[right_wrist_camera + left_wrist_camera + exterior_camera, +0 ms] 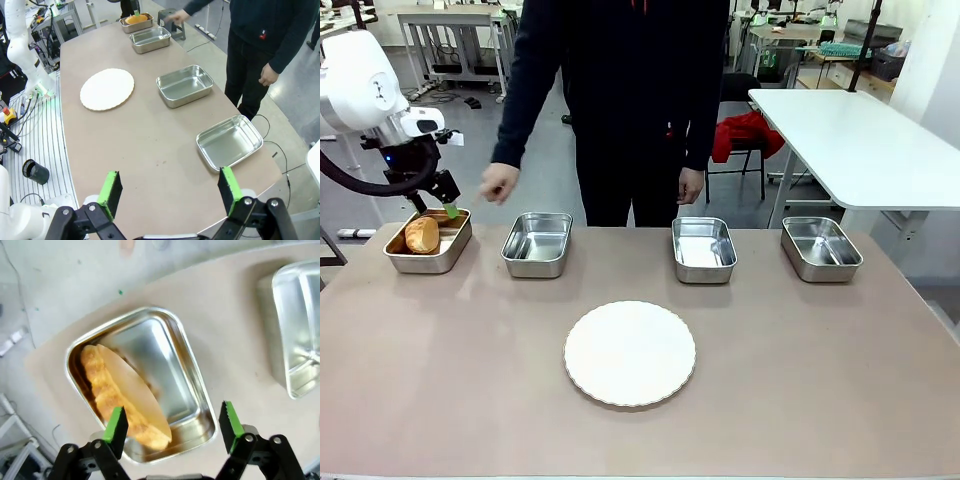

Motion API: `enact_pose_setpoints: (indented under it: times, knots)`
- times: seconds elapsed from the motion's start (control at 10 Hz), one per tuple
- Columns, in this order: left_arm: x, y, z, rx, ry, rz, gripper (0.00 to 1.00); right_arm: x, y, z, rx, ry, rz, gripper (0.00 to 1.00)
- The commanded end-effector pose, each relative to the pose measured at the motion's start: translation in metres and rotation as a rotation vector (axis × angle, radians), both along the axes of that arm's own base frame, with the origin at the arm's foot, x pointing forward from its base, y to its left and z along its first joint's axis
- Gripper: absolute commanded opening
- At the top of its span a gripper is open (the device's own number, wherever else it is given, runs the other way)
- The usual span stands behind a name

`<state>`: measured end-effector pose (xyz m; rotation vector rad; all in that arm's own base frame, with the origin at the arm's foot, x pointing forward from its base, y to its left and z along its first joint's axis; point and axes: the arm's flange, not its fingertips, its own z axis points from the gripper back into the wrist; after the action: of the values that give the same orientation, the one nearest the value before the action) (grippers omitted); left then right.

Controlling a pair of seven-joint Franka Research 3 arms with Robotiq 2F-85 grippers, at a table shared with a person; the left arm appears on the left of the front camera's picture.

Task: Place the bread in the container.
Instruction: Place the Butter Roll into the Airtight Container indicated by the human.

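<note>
the bread [422, 235] is seen lying in the leftmost container [452, 252] on the table [800, 380]. just above it the left end effector [173, 427] is held wide open, apparently gripping nothing. a white plate [630, 353] lies mid-table. the right end effector [170, 195] is spread open, empty.

Bright, even room light from overhead here. My plate [630, 353] throws barely any shadow on the table [820, 380]. Glare streaks the steel pans [704, 249], and through my left wrist the croissant [125, 397] reads soft and washed out. Both wrist views bend the table edges into curves.
</note>
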<state>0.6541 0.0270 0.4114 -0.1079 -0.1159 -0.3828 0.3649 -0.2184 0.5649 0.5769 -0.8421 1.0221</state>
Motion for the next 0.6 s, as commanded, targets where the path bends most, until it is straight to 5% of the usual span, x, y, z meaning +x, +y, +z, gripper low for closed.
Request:
enact_pose_setpoints:
  times: [0.0, 0.5]
  knots:
    - [-0.047, -0.014, 0.041, 0.019, -0.071, 0.039, 0.92, -0.001, 0.0, 0.002, 0.0, -0.008, -0.001, 1.0]
    - [-0.173, -0.022, 0.085, 0.002, -0.183, 0.12, 0.92, -0.001, 0.0, 0.002, 0.0, -0.008, -0.001, 1.0]
